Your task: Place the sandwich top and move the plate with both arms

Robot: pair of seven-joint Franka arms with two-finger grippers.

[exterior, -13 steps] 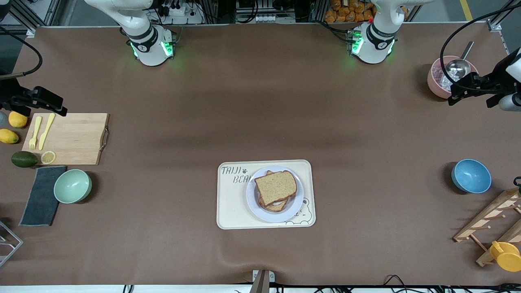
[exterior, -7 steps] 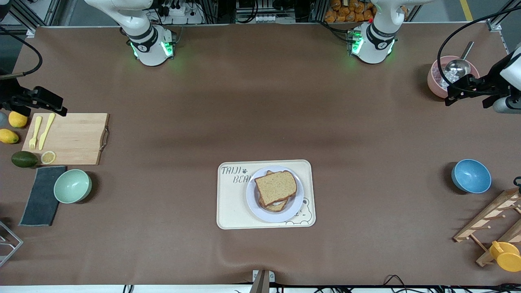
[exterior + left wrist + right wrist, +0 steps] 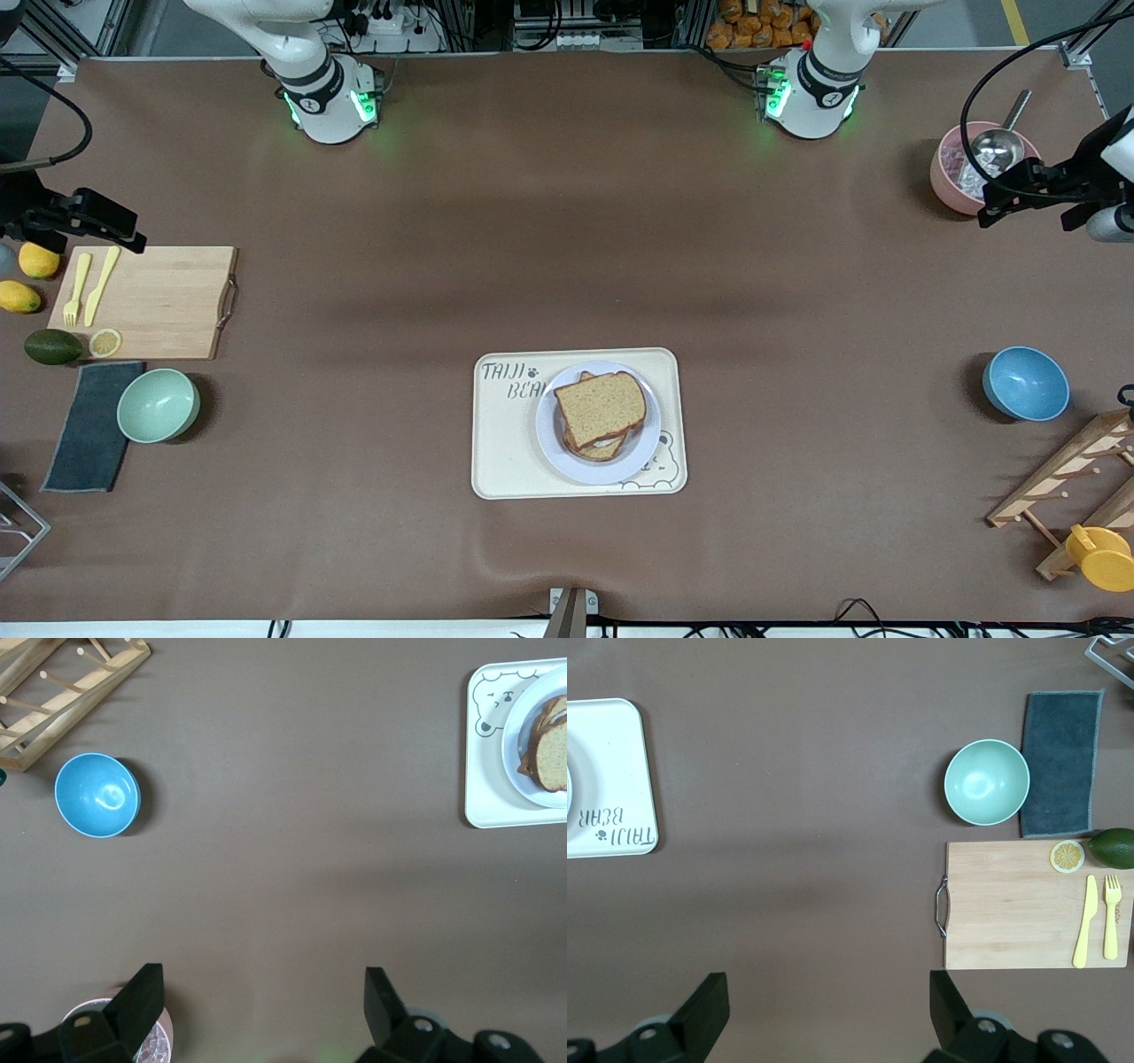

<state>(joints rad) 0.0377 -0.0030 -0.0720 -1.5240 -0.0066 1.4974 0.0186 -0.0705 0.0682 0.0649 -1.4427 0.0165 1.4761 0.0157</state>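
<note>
Front view: sandwich top (image 3: 601,407) already lay on the lower slice, stacked a bit skewed, on the plate (image 3: 640,446). Plate sat on the cream bear tray (image 3: 496,443), mid-counter, toward the front camera. Slice placement looked done; the plate move was not started, and neither arm was near it.

Left end effector (image 3: 1019,190) hung over the pink bowl (image 3: 946,186) with the metal ladle (image 3: 997,146), at the left arm's end of the counter (image 3: 567,221). Left wrist view showed its fingers (image 3: 142,1001) spread wide, nothing between them. Right end effector (image 3: 97,221) hung over the counter just by the wooden cutting board (image 3: 164,301), at the right arm's end; right wrist view showed fingers (image 3: 704,1005) spread wide too, empty.

Judged step: the two-arm plate move, approach phase. Next needs both arms to come in to the tray, one per side of the plate, drop to rim level and clamp opposite rims together. The rim is low against the tray, and the loose stack could slide if the plate tilts.

Blue bowl (image 3: 1025,383) and green bowl (image 3: 158,405) sat well apart from the tray.
</note>
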